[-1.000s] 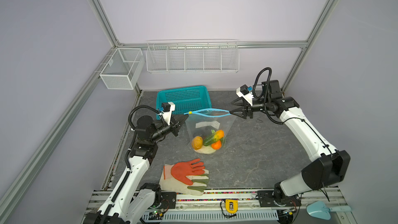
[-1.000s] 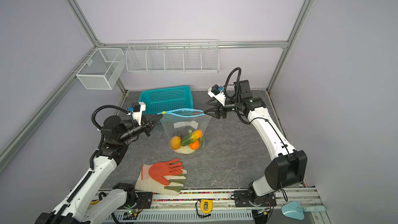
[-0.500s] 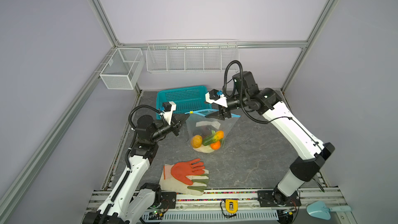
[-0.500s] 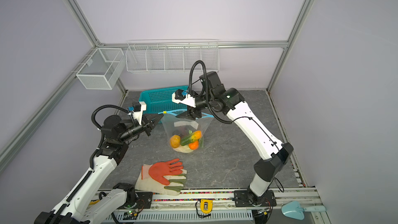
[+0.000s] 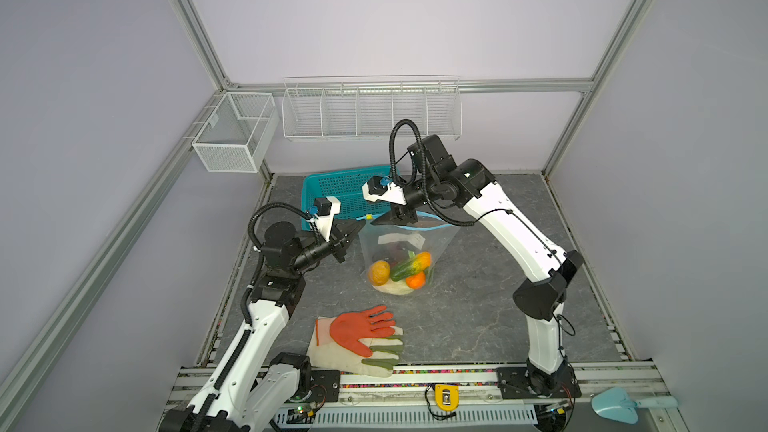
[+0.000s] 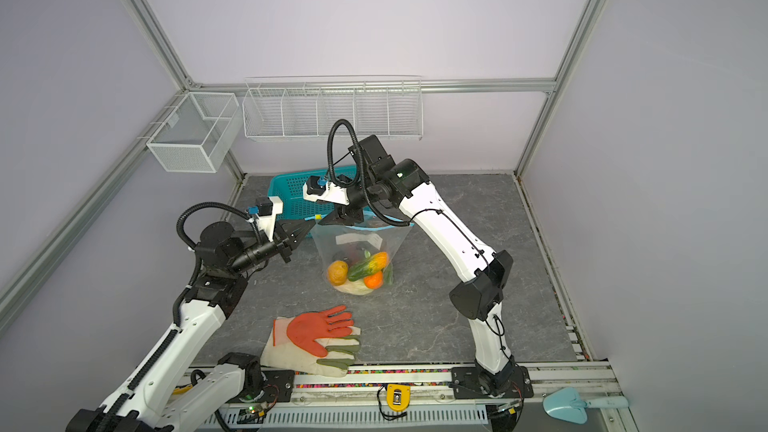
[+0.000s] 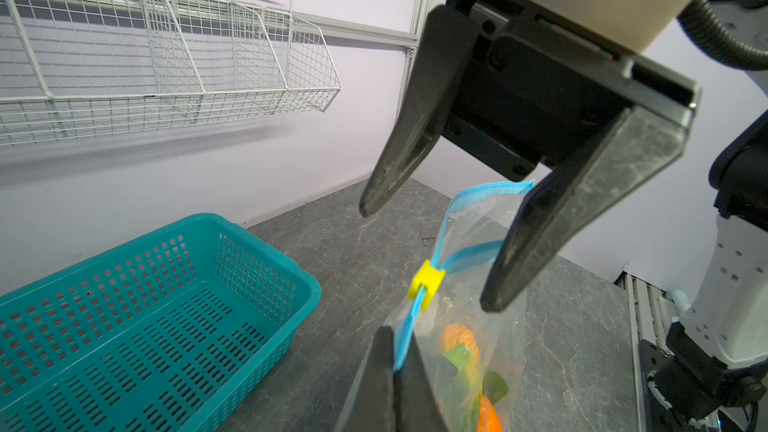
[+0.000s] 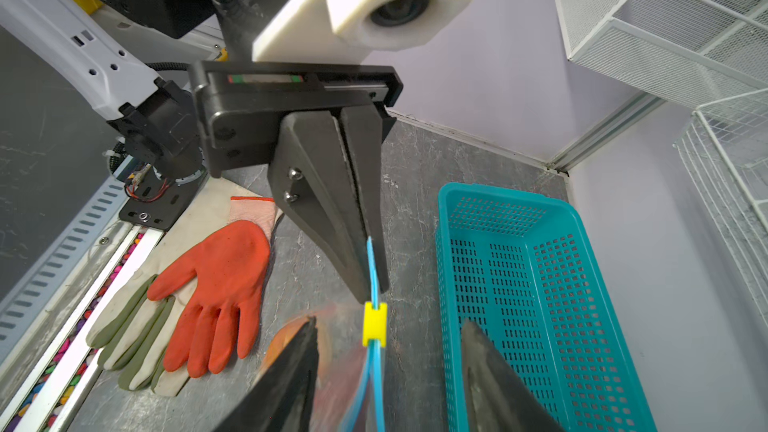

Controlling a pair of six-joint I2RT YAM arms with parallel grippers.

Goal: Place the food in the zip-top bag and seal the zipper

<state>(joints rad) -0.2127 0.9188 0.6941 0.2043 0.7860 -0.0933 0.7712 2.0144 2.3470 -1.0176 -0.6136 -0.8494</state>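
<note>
The zip-top bag (image 5: 405,243) (image 6: 359,245) hangs upright in both top views, with the food (image 5: 401,270) (image 6: 357,270) piled at its bottom: yellow, green and orange pieces. My left gripper (image 5: 360,225) (image 7: 397,342) is shut on the left end of the light blue zipper (image 7: 473,195) (image 8: 371,272). The yellow slider (image 7: 426,284) (image 8: 374,324) (image 5: 369,216) sits just past those fingertips. My right gripper (image 5: 388,220) (image 8: 388,324) stands open over that same end, one finger on each side of the slider, not touching it. The bag mouth gapes behind the slider.
A teal basket (image 5: 345,189) (image 8: 540,284) stands just behind the bag. Orange-and-white gloves (image 5: 357,338) (image 8: 216,284) lie near the front rail. White wire baskets (image 5: 370,110) hang on the back wall. A light blue scoop (image 5: 615,403) lies at the front right.
The right arm has swung from the zipper's right end across to its left end by the slider, and its jaws have narrowed somewhat. The left gripper has kept its hold.
</note>
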